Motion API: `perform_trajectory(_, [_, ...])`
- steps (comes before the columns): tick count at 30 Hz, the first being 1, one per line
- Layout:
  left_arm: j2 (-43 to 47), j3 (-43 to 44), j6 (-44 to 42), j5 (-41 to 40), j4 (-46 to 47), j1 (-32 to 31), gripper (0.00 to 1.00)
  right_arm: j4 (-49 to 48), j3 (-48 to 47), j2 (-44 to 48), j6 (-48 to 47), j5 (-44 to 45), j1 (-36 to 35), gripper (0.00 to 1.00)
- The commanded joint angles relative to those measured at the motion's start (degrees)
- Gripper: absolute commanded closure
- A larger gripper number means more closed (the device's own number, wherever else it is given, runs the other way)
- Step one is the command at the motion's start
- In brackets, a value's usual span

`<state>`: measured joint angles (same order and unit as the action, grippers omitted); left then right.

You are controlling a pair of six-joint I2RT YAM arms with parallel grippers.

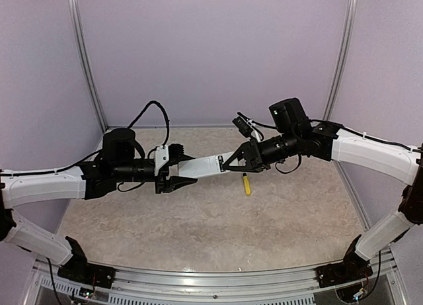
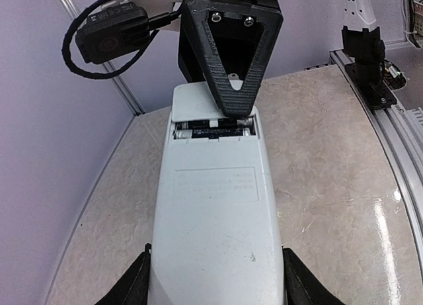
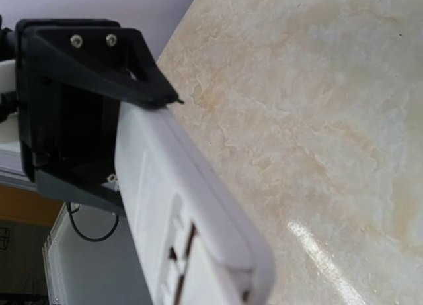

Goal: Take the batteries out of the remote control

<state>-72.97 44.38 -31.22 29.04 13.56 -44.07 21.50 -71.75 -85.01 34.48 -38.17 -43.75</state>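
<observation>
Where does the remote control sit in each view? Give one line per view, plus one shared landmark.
Top external: remote control, centre of the picture, lying crosswise.
Left wrist: it fills the lower centre, with the battery bay open at its far end.
Right wrist: lower left, seen edge-on.
Shared landmark: the marbled tabletop.

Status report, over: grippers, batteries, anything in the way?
Left gripper shut on remote. Right gripper at open bay, one finger over batteries, grip unclear. Batteries not out yet. Screwdriver on table, not in the way.
</observation>
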Motion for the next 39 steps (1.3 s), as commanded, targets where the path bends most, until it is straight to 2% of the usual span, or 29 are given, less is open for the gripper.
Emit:
perform_trajectory(1, [1.07, -0.42, -0.55, -0.55, 0.51, -0.09, 1.00, 2.89, -1.46, 1.90, -1.06, 1.79, -0.20, 0.77])
perform_trajectory(3, [1.07, -0.58, -0.59, -0.68, 0.41, -0.11, 1.00, 3.06, -1.46, 2.08, -1.11, 1.80, -0.11, 0.82])
perform_trajectory(8, [0.81, -0.66, -0.67, -0.83, 0.11, 0.08, 1.00, 4.39, -1.46, 2.63, -1.66, 2.51, 0.08, 0.84])
perform_trajectory(28, [0.14, -0.93, -0.59, -1.26, -0.64, 0.39, 1.00, 5.93, -0.61, 5.10, -2.57, 3.02, 1.12, 0.81])
perform_trajectory(35, [-0.09, -1.27, -0.20, -1.18, -0.18, 0.47, 1.00, 4.04, -0.26, 4.24, -2.23, 1.82, 1.12, 1.00])
perform_trajectory(39, [-0.08, -1.48, -0.17, -1.10, -0.21, 0.80, 1.00, 3.82, -0.20, 3.38, -2.10, 1.44, 1.12, 1.00])
